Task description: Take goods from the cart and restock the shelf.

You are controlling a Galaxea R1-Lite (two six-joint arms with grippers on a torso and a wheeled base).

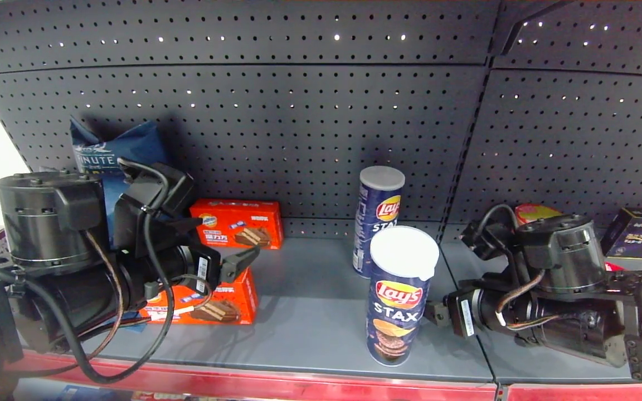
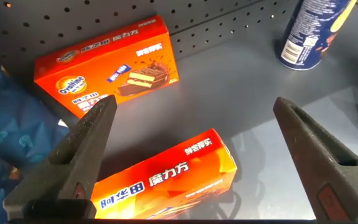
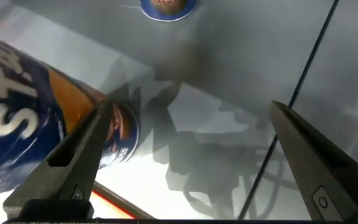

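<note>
The left claw [image 2: 194,106] gapes wide over the front orange box [image 1: 215,303], the right claw [image 3: 191,107] wide beside the near chip can [image 1: 398,295], both goods sitting on the shelf [image 1: 310,312], labels outward, seemingly for shoppers.

print logged, not transcribed: red-and-yellow logo over white lettering on the near can [image 1: 396,301] and the far can [image 1: 377,217]; white characters on my near orange box [image 1: 232,301] and far orange box [image 1: 237,223]; pale letters on the blue bag [image 1: 103,153], far left.

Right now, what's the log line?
left gripper open above front orange box | right gripper open beside front chip can
</note>
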